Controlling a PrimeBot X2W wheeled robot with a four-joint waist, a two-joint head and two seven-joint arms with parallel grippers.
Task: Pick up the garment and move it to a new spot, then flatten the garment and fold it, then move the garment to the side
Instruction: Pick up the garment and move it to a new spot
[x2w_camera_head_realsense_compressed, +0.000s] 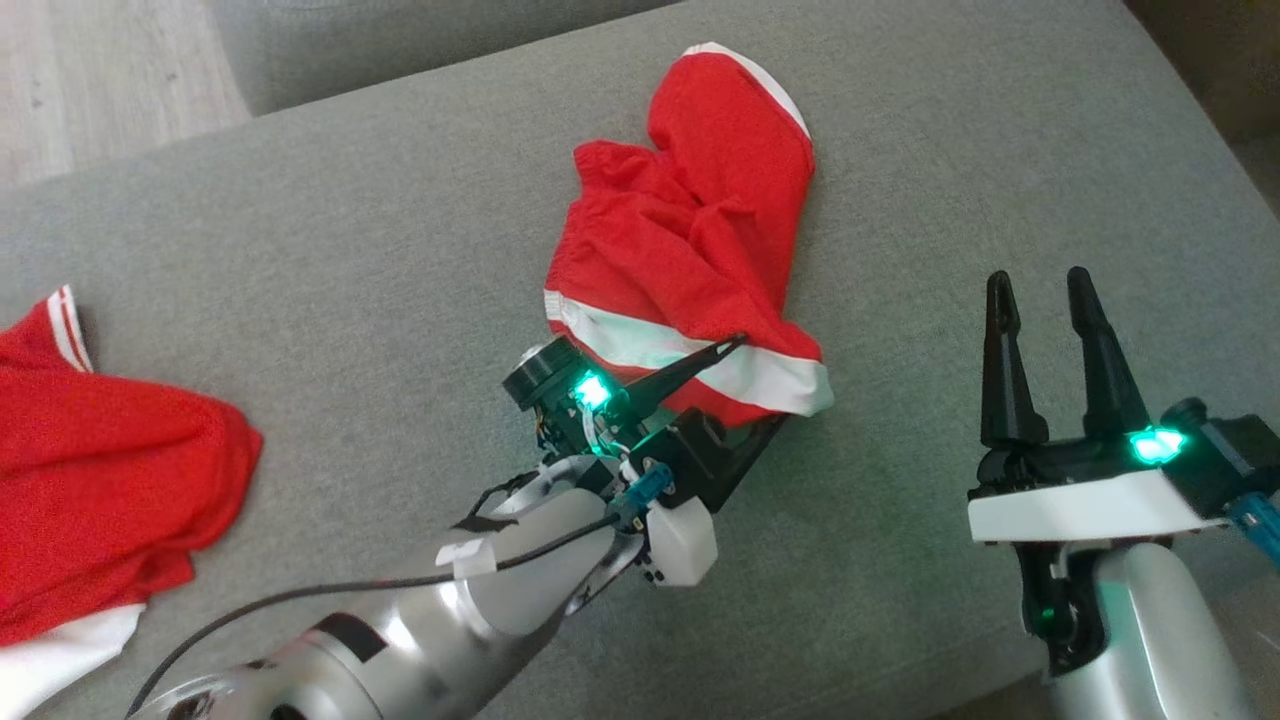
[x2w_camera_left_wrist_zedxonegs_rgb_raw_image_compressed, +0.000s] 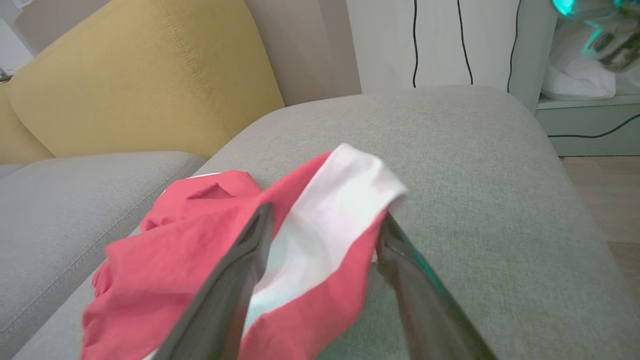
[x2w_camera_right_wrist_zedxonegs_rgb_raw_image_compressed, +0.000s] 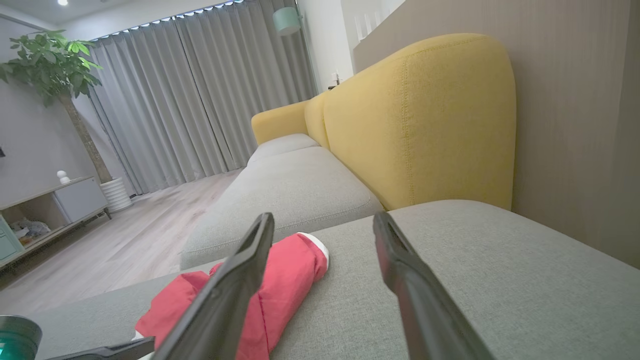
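The garment (x2w_camera_head_realsense_compressed: 690, 240) is red with white bands and lies crumpled in the middle of the grey sofa cushion (x2w_camera_head_realsense_compressed: 350, 250). My left gripper (x2w_camera_head_realsense_compressed: 760, 385) is at its near white-banded edge. Its fingers stand apart, one over the cloth and one under it. In the left wrist view the white hem (x2w_camera_left_wrist_zedxonegs_rgb_raw_image_compressed: 345, 195) hangs loosely between the spread fingers of the left gripper (x2w_camera_left_wrist_zedxonegs_rgb_raw_image_compressed: 325, 215). My right gripper (x2w_camera_head_realsense_compressed: 1045, 290) stands open to the right of the garment, clear of it, with nothing between its fingers. In the right wrist view the garment (x2w_camera_right_wrist_zedxonegs_rgb_raw_image_compressed: 280, 280) lies behind the left finger of the right gripper (x2w_camera_right_wrist_zedxonegs_rgb_raw_image_compressed: 322, 220).
A second red and white cloth (x2w_camera_head_realsense_compressed: 100, 480) lies at the cushion's left edge. Wooden floor (x2w_camera_head_realsense_compressed: 90, 70) shows beyond the far left corner. A yellow backrest (x2w_camera_right_wrist_zedxonegs_rgb_raw_image_compressed: 420, 120) rises behind the sofa cushion (x2w_camera_right_wrist_zedxonegs_rgb_raw_image_compressed: 475, 260), and another grey seat (x2w_camera_left_wrist_zedxonegs_rgb_raw_image_compressed: 65, 210) adjoins it.
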